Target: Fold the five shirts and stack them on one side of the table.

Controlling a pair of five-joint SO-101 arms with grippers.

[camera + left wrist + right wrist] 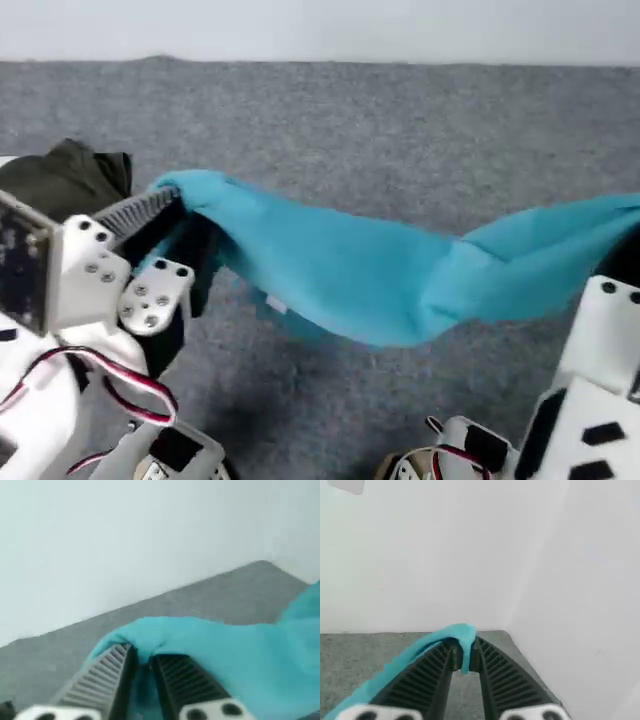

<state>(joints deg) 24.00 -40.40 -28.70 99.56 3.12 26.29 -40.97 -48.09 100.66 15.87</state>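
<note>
- The turquoise shirt (350, 275) hangs in the air above the grey table (400, 130), stretched between the two arms and sagging in the middle.
- The left gripper (142, 656) is closed tightly on one end of the shirt.
- The right gripper (462, 655) pinches the other end, with its jaws almost together.
- A dark green shirt (60, 180) lies crumpled on the table behind the left arm.

The high view looks down on the grey worktop (400, 130) from just behind both arms. The wrist views sit close behind the left pincer (142, 656) and the right pincer (464, 647), facing a white wall (125, 540). All three share the turquoise shirt (340, 270).
</note>
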